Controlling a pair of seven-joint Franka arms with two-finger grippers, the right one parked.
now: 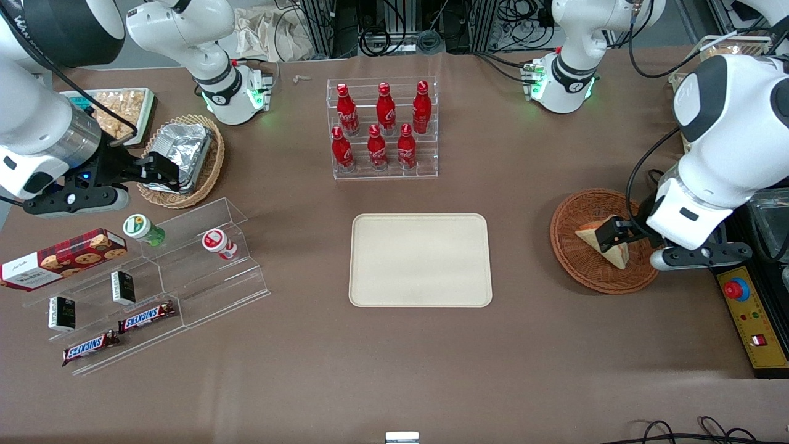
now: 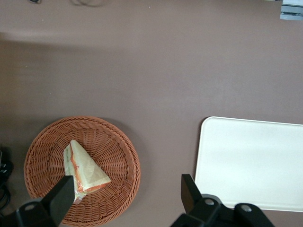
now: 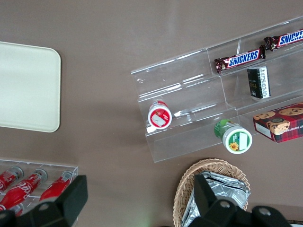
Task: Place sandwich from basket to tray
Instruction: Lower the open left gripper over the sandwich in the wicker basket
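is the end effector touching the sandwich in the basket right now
Cannot tell. The open end effector hangs over the basket. In the front view one finger overlaps the sandwich; in the left wrist view a fingertip meets the sandwich's edge. Neither shows contact or a gap.

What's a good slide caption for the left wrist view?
Open gripper above the table, sandwich lying in the basket, empty tray alongside.

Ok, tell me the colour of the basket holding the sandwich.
Reddish-brown woven wicker basket, clearest in the left wrist view; the open tool hovers above it.
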